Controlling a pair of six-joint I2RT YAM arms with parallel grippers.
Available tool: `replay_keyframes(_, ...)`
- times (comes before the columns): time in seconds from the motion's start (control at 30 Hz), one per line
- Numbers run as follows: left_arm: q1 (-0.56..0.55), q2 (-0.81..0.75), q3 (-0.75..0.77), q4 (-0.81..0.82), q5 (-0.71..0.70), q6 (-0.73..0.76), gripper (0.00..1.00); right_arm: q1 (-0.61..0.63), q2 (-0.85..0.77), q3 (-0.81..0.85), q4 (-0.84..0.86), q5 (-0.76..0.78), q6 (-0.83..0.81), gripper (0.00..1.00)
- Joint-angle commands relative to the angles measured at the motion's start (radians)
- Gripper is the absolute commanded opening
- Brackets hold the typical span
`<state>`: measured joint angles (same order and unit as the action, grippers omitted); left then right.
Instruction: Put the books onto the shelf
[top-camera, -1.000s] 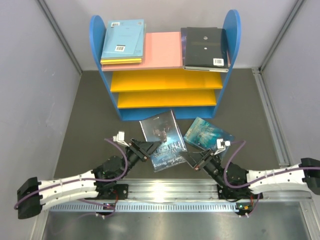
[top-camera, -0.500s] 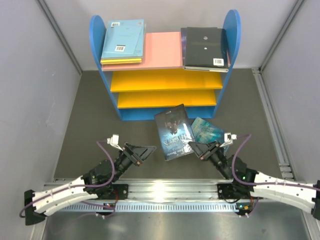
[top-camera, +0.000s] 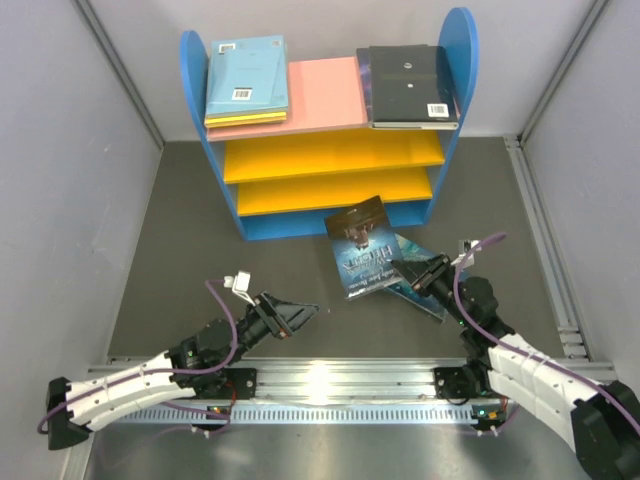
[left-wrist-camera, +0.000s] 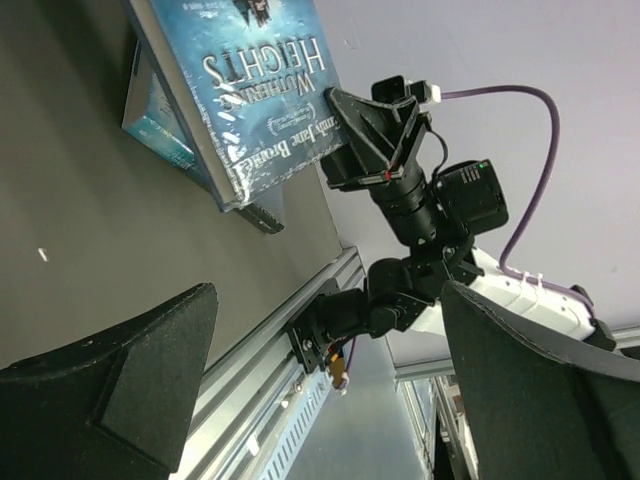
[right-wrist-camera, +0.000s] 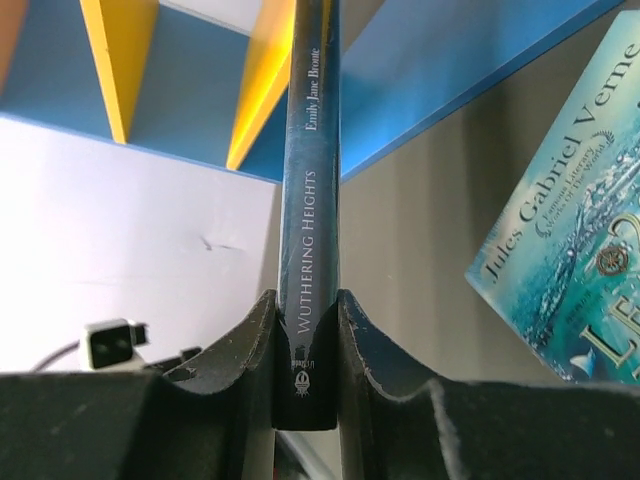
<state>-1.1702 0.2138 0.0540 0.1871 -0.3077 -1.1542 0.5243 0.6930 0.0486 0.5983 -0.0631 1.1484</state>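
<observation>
The shelf (top-camera: 330, 155) stands at the back, with light blue books (top-camera: 247, 80) and a black book (top-camera: 408, 85) lying on its pink top. My right gripper (top-camera: 412, 282) is shut on the spine of a dark blue book (top-camera: 364, 247), which it holds flat, cover up, in front of the shelf's base. The right wrist view shows that spine (right-wrist-camera: 310, 190) clamped between the jaws of the right gripper (right-wrist-camera: 307, 310). A teal book (top-camera: 428, 265) lies flat on the floor beside it. My left gripper (top-camera: 303, 313) hangs open and empty, left of the dark blue book (left-wrist-camera: 265, 90).
Grey walls close in both sides of the dark mat (top-camera: 180, 250). A metal rail (top-camera: 330, 380) with the arm bases runs along the near edge. In the right wrist view the shelf's blue base (right-wrist-camera: 450, 70) is just beyond the held book.
The left gripper opened wider and drew back a little toward the near edge. The right gripper lowered the dark blue book flat and carried it toward the shelf.
</observation>
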Motion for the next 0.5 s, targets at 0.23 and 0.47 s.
replay_keyframes(0.23,0.003,0.125,-0.189,0.153,-0.007,0.025,0.98,-0.109,0.02,0.06,0.52,-0.204,0.227,0.0)
replay_keyframes(0.47,0.003,0.22,-0.195,0.227,-0.01,0.022,0.98,-0.196,0.057,0.112,0.495,-0.251,0.264,0.0)
